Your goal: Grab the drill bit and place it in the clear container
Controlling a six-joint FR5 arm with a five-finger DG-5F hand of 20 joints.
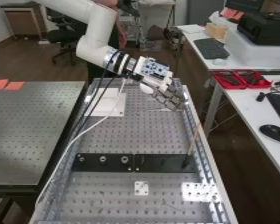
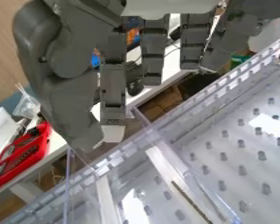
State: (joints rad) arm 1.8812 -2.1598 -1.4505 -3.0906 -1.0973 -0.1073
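Fingers reach nearly sideways and empty above the perforated tabletop, toward the high view's two o'clock; the drill bit seems inside the clear container. We would lift straight up, never brushing its sides.
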